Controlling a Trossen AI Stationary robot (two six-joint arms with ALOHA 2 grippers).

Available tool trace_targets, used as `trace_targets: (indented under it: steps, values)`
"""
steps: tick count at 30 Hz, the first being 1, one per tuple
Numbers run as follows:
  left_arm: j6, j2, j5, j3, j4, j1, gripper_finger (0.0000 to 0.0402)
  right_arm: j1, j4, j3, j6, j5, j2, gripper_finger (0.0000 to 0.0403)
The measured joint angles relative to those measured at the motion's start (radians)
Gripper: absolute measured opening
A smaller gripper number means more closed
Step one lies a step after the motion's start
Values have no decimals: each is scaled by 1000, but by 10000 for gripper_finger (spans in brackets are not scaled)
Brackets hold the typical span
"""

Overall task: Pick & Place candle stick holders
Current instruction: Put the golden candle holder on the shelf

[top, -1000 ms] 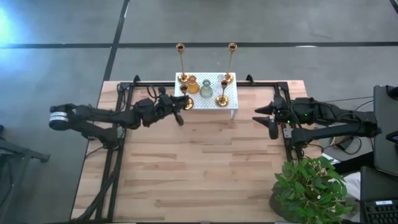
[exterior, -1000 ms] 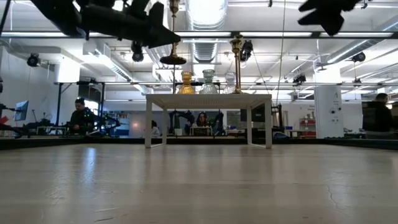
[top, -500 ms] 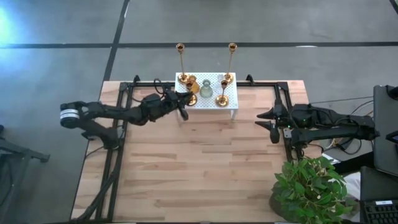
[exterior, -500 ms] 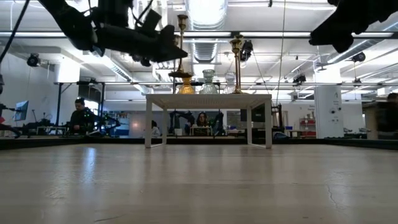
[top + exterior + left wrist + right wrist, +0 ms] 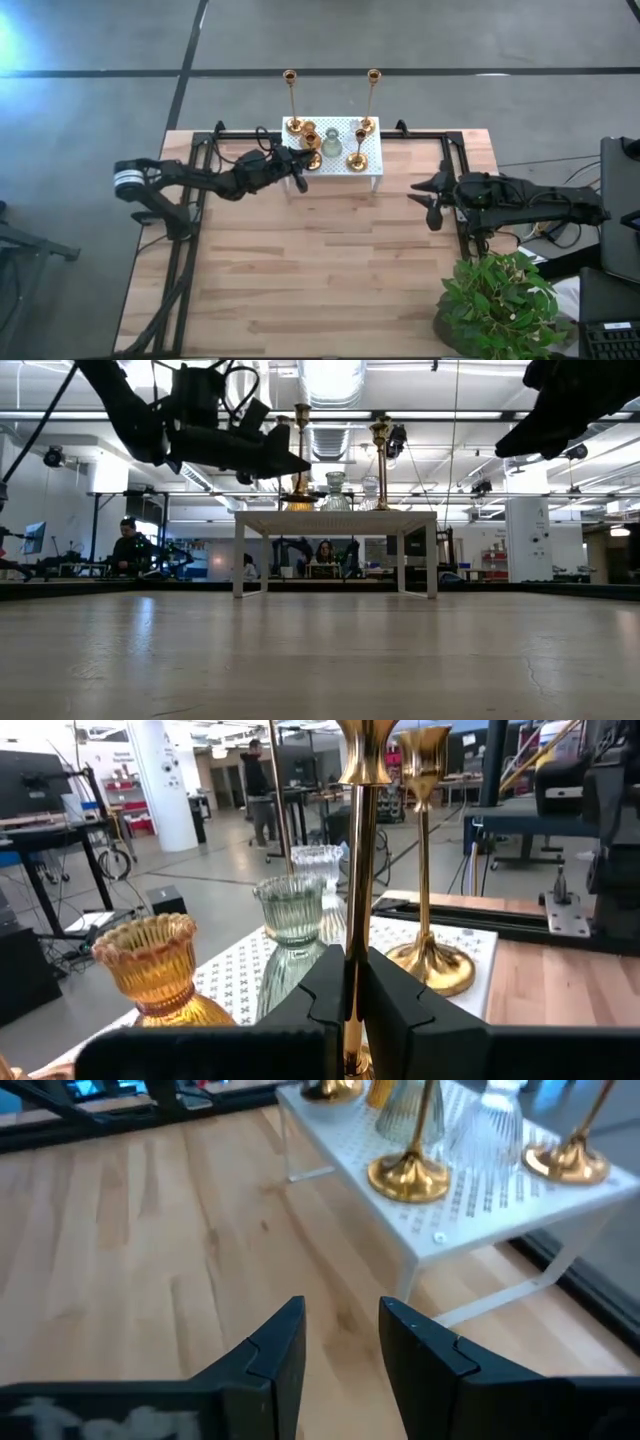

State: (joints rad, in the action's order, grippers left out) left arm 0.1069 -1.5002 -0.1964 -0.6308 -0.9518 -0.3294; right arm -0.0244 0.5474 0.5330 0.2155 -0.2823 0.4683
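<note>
My left gripper (image 5: 300, 166) is at the left end of the white perforated rack (image 5: 372, 160) and is shut on a brass candle stick holder (image 5: 301, 435). On the rack stand an amber glass holder (image 5: 160, 970), a grey-green glass holder (image 5: 292, 910), a clear one (image 5: 322, 860) and another brass stick (image 5: 424, 850) on its round base. Two tall thin brass sticks (image 5: 291, 100) (image 5: 372, 98) stand at the rack's far edge. My right gripper (image 5: 432, 200) is open and empty, right of the rack. My left gripper pinches the brass holder's thin stem (image 5: 354, 935) between its two fingers. The fingers come level from the table's left side and lie across the stem. The holder stands upright. Its base (image 5: 298, 500) is at the rack's top; whether it touches, I cannot tell.
A potted plant (image 5: 500, 300) stands at the table's near right corner. A black frame (image 5: 200, 160) runs along the table's left, far and right sides. Bare wood (image 5: 320, 270) lies in front of the rack. People show in the room behind (image 5: 128, 545).
My left gripper has carried the brass holder toward the rack, rightward and toward the far edge, and down. The holder stays upright; its base has come down over the rack's left part. My right gripper has drifted a little toward the near edge.
</note>
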Motion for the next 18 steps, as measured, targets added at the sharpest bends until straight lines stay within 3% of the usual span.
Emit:
trace_targets:
  steps: [6, 11, 18]
  values:
    - [-1, -18, -1, 0, -24, -8, 21, 0, -175, -65, -147, -12, -2, 128]
    - [-1, -16, -1, 0, -25, -14, 21, 0, -184, -113, -192, -84, -14, 137]
    - [-1, -16, -2, 0, -24, -16, 21, 0, -187, -177, -175, -94, -199, 144]
